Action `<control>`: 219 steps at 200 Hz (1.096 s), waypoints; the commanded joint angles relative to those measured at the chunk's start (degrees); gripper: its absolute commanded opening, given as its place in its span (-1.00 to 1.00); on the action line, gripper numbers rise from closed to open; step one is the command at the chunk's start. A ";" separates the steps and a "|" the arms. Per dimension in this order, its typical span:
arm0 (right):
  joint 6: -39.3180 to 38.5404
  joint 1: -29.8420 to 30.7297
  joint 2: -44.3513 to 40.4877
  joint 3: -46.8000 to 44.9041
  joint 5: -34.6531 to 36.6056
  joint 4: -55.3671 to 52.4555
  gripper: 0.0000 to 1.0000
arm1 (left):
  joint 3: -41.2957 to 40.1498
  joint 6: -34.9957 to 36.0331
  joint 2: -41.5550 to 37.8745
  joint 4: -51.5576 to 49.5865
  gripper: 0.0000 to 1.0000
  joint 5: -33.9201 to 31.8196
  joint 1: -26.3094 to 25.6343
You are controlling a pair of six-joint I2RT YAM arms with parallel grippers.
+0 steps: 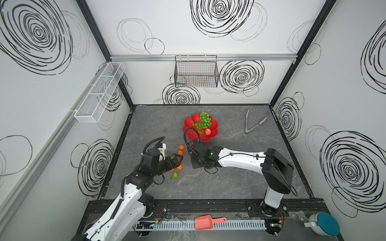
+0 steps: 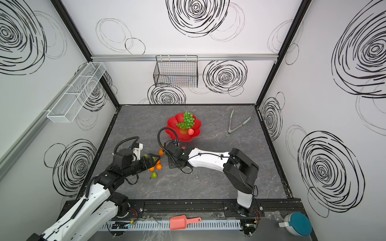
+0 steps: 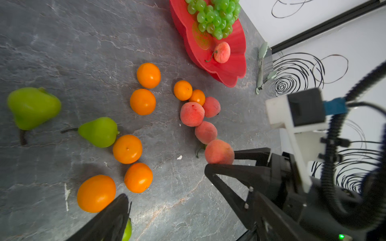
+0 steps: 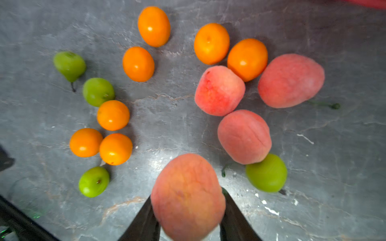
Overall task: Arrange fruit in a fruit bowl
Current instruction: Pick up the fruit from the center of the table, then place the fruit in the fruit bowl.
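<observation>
Right wrist view: the right claw (image 4: 186, 194) is clamped on a fuzzy pink-red toy peach (image 4: 188, 183), with one black finger on each side. I cannot tell whether the peach is clear of the table.
Left claw: in both top views the left claw (image 1: 181, 161) stands wide, its jaws spread low over the loose tangerines.
Fruit bowl: the shallow glossy red plastic bowl with a scalloped petal rim (image 1: 188, 123) sits on the grey marbled table (image 1: 229, 177). It is toward the back middle, beyond both claws.
In the bowl: a bunch of translucent green grapes (image 1: 203, 121) covers the far half. One stemmed pink-red peach (image 1: 208, 131) lies near the front rim, and a gold emblem shows at the centre.
Loose peaches: three more pink-red peaches (image 4: 244, 136) lie clustered on the table, just ahead of the held one.
Tangerines: seven round glossy orange tangerines (image 4: 138, 63) lie on the table as two pairs and a trio. One pair is just beside the peach cluster.
Pears: four small green pears (image 4: 69, 65) lie on the table, one of them just beside a loose peach.
Tongs: grey-green metal tongs (image 1: 252, 125) lie splayed on the table, well apart from the bowl, on the right arm's side.
Back wall: a black wire basket (image 1: 196, 72) hangs there.
</observation>
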 commanded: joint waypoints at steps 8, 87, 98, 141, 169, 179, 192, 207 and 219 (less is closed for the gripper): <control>1.16 -1.73 -4.46 -1.38 0.87 0.64 -0.12 | 2.40 -0.60 2.78 6.21 0.92 -3.20 -3.55; -4.90 -13.53 -6.85 1.64 -0.12 -0.83 -0.13 | 10.30 -0.49 17.93 16.38 0.92 -4.90 -7.50; -6.03 -15.21 -5.72 2.91 -0.57 -1.20 -0.12 | 11.43 -0.23 19.99 17.16 0.92 -4.79 -7.40; -9.32 -19.45 0.93 8.28 -1.84 -1.62 -0.13 | 14.61 -0.30 26.46 21.00 0.92 -3.35 -6.16; -10.65 -20.59 6.47 13.31 -2.96 -1.96 -0.12 | 15.55 -0.57 29.45 23.13 0.92 -1.96 -4.05; -10.87 -20.64 8.59 15.21 -3.39 -2.21 -0.12 | 15.86 -0.57 30.15 23.65 0.92 -1.51 -3.15; -11.11 -20.64 11.37 17.63 -3.83 -2.47 -0.12 | 16.13 -0.57 30.98 24.22 0.92 -0.95 -1.91; -10.98 -20.72 14.34 20.06 -4.01 -2.53 -0.12 | 16.59 -0.57 31.78 24.68 0.92 -0.33 -0.55; -10.66 -20.78 16.50 22.07 -4.06 -2.61 -0.11 | 16.94 -0.40 32.30 24.94 0.92 0.03 0.23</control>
